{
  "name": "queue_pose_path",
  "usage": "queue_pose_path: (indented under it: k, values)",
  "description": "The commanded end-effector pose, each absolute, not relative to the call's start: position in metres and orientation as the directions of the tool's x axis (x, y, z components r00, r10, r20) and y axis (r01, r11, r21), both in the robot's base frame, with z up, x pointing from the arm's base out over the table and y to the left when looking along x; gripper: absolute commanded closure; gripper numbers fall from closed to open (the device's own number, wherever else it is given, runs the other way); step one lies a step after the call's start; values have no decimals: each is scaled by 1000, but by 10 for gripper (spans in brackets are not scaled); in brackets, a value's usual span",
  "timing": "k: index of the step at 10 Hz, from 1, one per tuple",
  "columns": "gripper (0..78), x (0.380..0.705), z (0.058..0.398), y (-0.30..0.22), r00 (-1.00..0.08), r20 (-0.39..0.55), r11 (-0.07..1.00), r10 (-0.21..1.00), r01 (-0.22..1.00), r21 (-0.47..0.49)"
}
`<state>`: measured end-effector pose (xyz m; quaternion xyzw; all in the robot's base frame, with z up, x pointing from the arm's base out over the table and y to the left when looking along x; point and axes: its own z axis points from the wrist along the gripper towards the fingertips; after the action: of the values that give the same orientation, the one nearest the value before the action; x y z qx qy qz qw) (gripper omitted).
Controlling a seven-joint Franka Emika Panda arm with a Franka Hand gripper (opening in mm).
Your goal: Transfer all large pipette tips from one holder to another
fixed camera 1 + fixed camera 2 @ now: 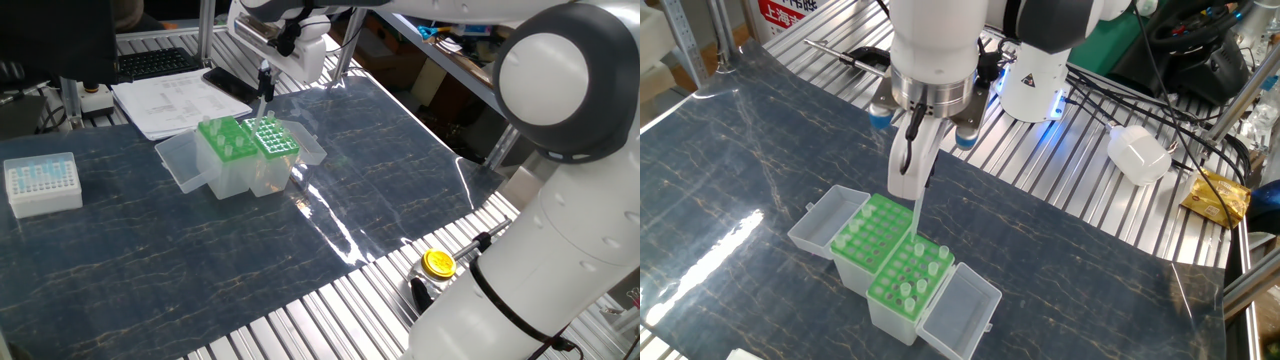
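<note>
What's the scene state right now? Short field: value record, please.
gripper: shut on one large pipette tip, held upright
tip position: over the two green holders, near where they meet
holder with tips: nearer rack, several standing in it
other holder: rack holes look mostly unfilled
holder lids: both hinged open, clear
small white box: apart from the holders, on the mat
surface: dark marbled mat
</note>
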<state>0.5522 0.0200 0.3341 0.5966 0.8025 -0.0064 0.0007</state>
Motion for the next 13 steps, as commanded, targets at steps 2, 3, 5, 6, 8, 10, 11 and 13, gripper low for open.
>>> queue_pose_path:
  k: [2, 3, 5, 6, 8, 10, 11, 13]
  values:
    - [764, 553, 336, 19, -281, -10, 281, 960, 960, -7]
    - [764, 553, 336, 19, -284, -9, 284, 959, 959, -6]
    - [764, 553, 336, 20, -284, 0, 284, 959, 959, -3]
    - [764, 553, 336, 20, -288, 0, 288, 958, 958, -3]
    - [764, 553, 335, 19, -292, -1, 292, 956, 956, -3]
    - [764, 553, 333, 20, -294, -2, 294, 956, 956, -4]
    - [764, 552, 331, 19, -294, -1, 294, 956, 956, -3]
    - [764, 552, 326, 19, -300, -4, 300, 954, 954, -3]
